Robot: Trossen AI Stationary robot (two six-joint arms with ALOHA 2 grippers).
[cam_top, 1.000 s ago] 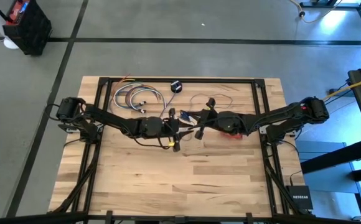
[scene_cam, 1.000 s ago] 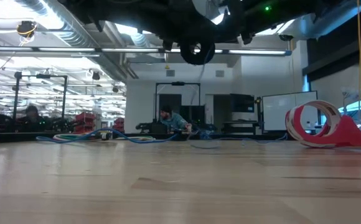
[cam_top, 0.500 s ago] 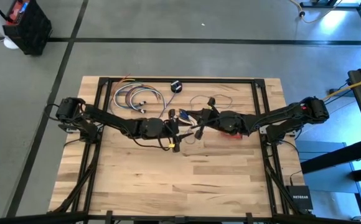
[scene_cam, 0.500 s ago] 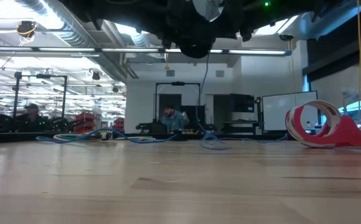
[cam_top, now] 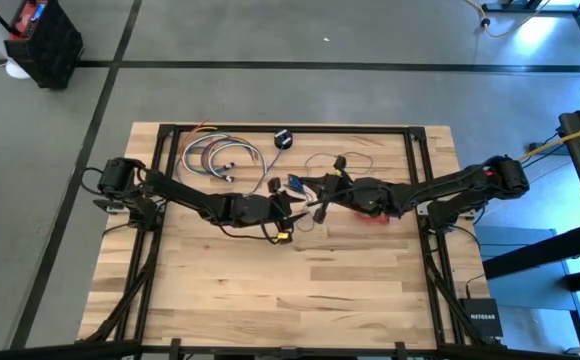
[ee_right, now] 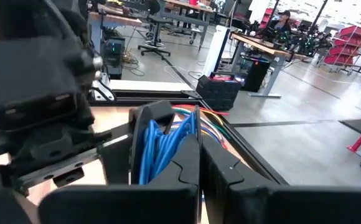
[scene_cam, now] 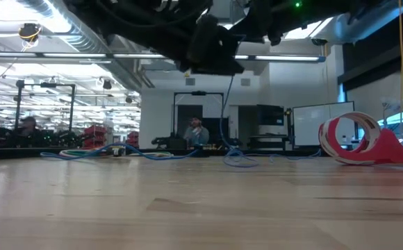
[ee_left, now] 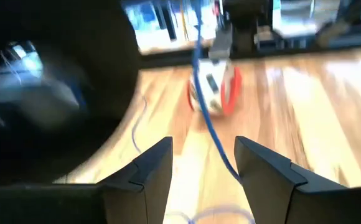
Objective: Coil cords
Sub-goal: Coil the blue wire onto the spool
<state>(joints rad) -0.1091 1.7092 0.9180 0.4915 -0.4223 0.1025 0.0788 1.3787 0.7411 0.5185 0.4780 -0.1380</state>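
Right gripper [ee_right: 196,155]: jaws closed on a bunched hank of thin blue cord [ee_right: 162,146], raised above the middle of the worktop [cam_top: 350,290]. Left gripper [ee_left: 202,165]: jaws spread apart and empty; a single blue strand passes between them without being pinched, running on toward the red-and-white tape dispenser [ee_left: 215,93] lying on the boards beyond. In the high view both grippers meet near the worktop's centre, the red dispenser [cam_top: 375,217] just beside the right arm. Judged step: mid-coil, one hand keeping the gathered loops while the other is free to fetch slack. The next move would call for the left jaws to close on the loose strand and lay another loop. The cord is slender, limp and glossy; the worktop is pale planked wood.
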